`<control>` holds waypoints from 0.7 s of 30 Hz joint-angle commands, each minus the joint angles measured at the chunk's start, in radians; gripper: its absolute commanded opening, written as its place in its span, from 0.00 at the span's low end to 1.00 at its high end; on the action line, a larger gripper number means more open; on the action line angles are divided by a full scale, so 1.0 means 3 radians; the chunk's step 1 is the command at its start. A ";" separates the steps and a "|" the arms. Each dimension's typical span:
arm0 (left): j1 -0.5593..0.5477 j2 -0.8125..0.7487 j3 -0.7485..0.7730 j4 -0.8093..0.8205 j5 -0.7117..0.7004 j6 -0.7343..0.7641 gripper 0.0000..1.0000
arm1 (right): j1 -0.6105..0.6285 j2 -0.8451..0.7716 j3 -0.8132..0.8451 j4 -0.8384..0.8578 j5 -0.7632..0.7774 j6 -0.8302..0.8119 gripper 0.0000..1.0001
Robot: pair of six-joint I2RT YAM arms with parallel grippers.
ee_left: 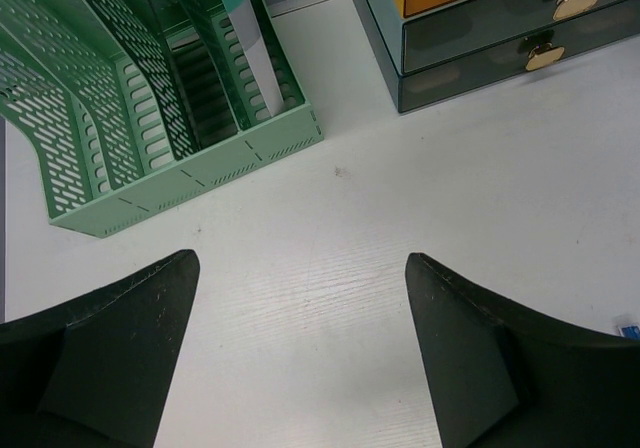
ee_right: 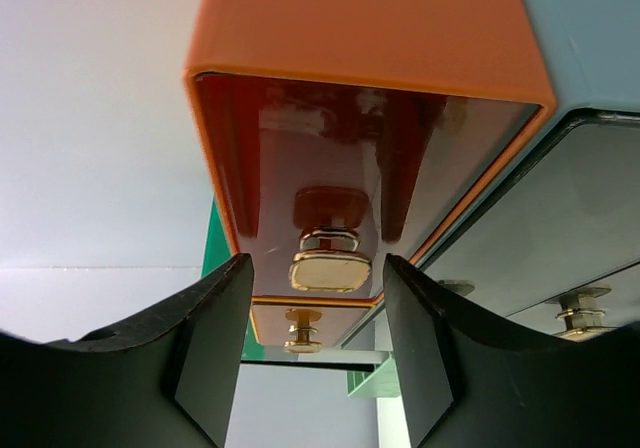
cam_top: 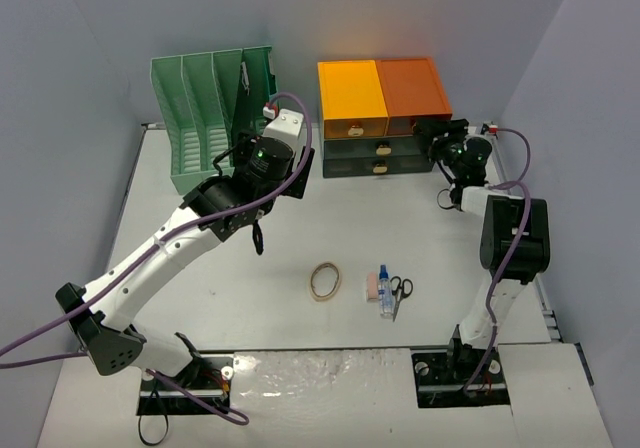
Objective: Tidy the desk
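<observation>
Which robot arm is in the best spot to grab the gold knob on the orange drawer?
The right arm. The right gripper has a finger on each side of the gold knob on the orange drawer. The left gripper hangs open over bare desk by the green rack.

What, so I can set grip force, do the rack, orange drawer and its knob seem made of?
Rack: probably moulded plastic, matte mint green; thin slotted walls in one piece.
Orange drawer: likely glossy plastic or acrylic; its front mirrors the knob.
Knob: looks like polished brass-toned metal, with bright reflections; could be plated plastic.
</observation>
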 commanded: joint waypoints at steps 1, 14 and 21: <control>-0.0021 -0.0083 0.0115 0.0153 -0.0051 0.0039 0.82 | 0.0048 -0.0028 0.0230 0.0199 -0.0041 -0.0007 0.48; -0.0023 -0.0110 0.0068 0.0195 -0.0044 0.0015 0.82 | 0.0061 -0.0377 0.0021 -0.0083 -0.0068 -0.0203 0.00; -0.0020 -0.0105 0.0047 0.0244 -0.0011 0.0004 0.82 | 0.0061 -0.0922 -0.0284 -0.0537 -0.0124 -0.0435 0.00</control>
